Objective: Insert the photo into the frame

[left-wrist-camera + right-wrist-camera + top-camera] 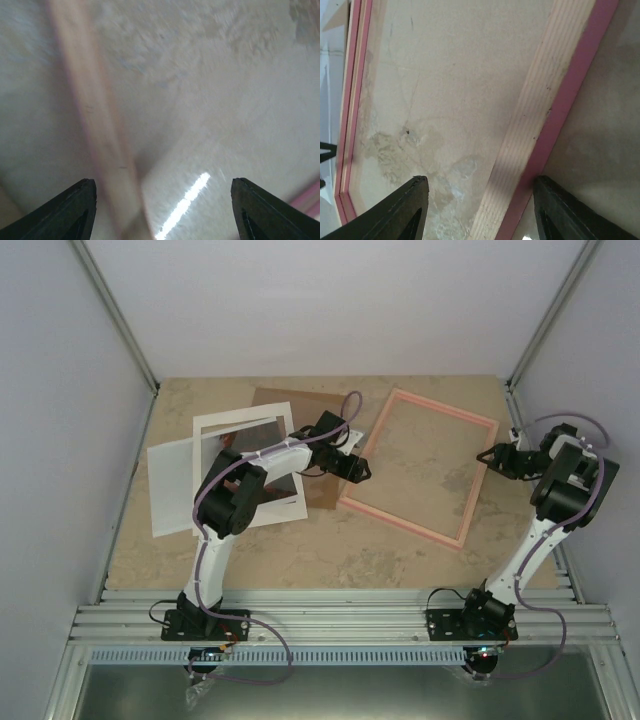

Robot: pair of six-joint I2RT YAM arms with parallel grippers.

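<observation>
The pink frame (420, 465) lies flat at centre right, with the table showing inside it. My left gripper (358, 468) is open and empty at the frame's left rail. In the blurred left wrist view that rail (95, 125) runs between the fingers, nearer the left one. My right gripper (487, 457) is open at the frame's right rail. In the right wrist view its fingers straddle the rail (545, 115). A sliver of the photo's red-orange (228, 443) shows through the window of the white mat (215, 425). My left arm hides the rest.
A brown backing board (290, 405) lies behind the mat and partly under it. A plain white sheet (170, 485) lies at the far left. White walls close the back and sides, and a metal rail runs along the near edge.
</observation>
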